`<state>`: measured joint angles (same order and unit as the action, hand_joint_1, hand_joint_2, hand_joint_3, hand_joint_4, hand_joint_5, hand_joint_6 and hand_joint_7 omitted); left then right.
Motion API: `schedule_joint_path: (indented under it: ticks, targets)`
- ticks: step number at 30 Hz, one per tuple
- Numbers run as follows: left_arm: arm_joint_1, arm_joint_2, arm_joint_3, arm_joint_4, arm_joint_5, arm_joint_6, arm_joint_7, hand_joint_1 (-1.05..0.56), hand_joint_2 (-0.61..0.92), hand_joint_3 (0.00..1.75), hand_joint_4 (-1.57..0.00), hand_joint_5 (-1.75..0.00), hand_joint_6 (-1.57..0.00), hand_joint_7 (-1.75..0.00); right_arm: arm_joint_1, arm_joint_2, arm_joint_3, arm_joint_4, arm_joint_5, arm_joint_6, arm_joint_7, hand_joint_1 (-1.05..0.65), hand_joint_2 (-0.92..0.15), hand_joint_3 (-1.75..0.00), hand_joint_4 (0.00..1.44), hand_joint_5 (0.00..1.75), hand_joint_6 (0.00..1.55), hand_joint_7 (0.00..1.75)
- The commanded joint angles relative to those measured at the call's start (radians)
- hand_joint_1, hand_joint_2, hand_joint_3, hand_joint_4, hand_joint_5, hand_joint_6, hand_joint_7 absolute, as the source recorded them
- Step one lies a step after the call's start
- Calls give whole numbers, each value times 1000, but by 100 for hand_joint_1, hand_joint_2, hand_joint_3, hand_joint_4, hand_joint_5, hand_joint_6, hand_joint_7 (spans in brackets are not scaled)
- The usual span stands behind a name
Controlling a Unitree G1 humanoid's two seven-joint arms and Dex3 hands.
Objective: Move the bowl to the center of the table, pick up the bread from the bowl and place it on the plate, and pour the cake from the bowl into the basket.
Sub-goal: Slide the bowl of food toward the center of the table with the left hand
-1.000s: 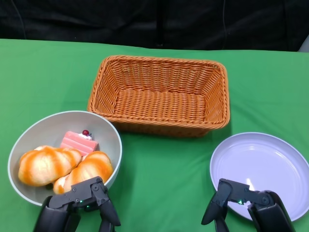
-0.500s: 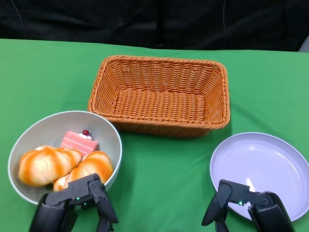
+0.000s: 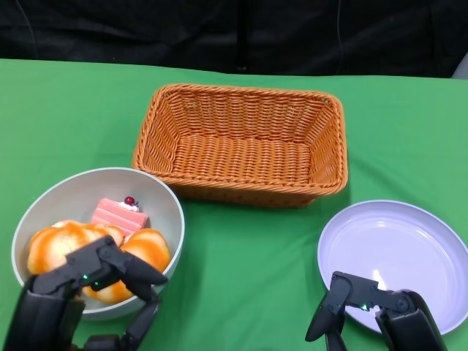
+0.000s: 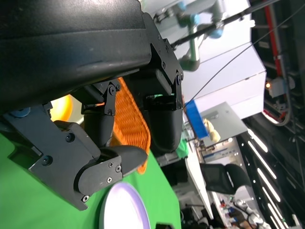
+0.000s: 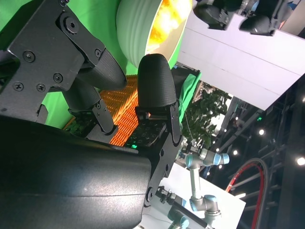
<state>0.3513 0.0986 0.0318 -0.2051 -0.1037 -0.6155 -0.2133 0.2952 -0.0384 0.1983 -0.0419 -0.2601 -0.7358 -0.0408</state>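
A grey bowl (image 3: 88,175) stands at the table's near left. It holds two golden bread rolls (image 3: 150,247) and a pink cake slice (image 3: 117,214) with a red cherry on top. My left hand (image 3: 80,292) hangs over the bowl's near rim, its upper fingers spread above the bread and one finger outside, below the rim. It holds nothing. My right hand (image 3: 369,311) sits low at the near right, fingers apart, just before the near edge of the empty white plate (image 3: 402,248). The right wrist view also shows the bowl (image 5: 138,28).
An empty wicker basket (image 3: 241,146) stands at the middle back, its left corner close to the bowl. Green cloth lies bare between bowl and plate. The left wrist view shows the basket (image 4: 131,119) and the plate (image 4: 125,210) beyond the fingers.
My left hand has risen and shifted left, from in front of the bowl to over its near rim, now covering part of the bread. The right hand has stayed still.
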Motion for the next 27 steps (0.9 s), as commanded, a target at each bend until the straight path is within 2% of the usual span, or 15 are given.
schedule_joint_path:
  ticks: [1, 3, 4, 5, 6, 8, 10, 18, 27]
  targets:
    - [0, 8, 7, -8, 9, 8, 6, -34, 62, 85, -70, -117, -66, -91, 1, -3, -3, -5, 15, -1, -2, -6, -14, -175, 89, 174, 85, 137]
    - [0, 8, 7, -8, 9, 8, 6, -34, 62, 84, -70, -117, -66, -91, 1, -3, -3, -5, 15, -1, -3, -6, -14, -175, 89, 174, 85, 137]
    - [-18, 32, 53, 2, 24, -17, 17, -34, 62, 84, -70, -117, -66, -91, 3, -5, -6, -6, 8, -2, -5, -6, -14, -175, 89, 174, 85, 137]
    - [-32, 49, 89, 10, 36, -35, 24, -45, 76, 60, -56, -92, -50, -66, 5, -6, -8, -7, 4, -3, -7, -6, -14, -175, 89, 174, 86, 137]
    - [-49, 64, 120, 23, 38, -48, 27, -49, 84, 45, -56, -76, -49, -49, 6, -7, -10, -9, 1, -3, -8, -6, -14, -175, 89, 174, 86, 137]
    - [-70, 75, 148, 45, 35, -63, 27, -57, 90, 36, -50, -58, -43, -29, 6, -7, -13, -9, 1, -4, -9, -6, -15, -175, 89, 174, 86, 137]
    - [-92, 84, 169, 73, 34, -80, 30, -62, 92, 36, -46, -52, -42, -20, 3, -9, -14, -6, 4, -6, -7, -6, -15, -175, 89, 174, 86, 137]
    - [-142, 127, 242, 130, 17, -65, 29, -73, 92, 43, -35, -46, -35, -10, 3, -10, -12, -8, 17, 0, 0, -7, -15, -175, 89, 174, 85, 137]
    - [-194, 215, 302, 217, 50, 10, 31, -73, 92, 47, -15, -39, -24, -2, 6, -11, -12, -8, 15, -4, -1, -7, -15, -175, 88, 174, 85, 138]
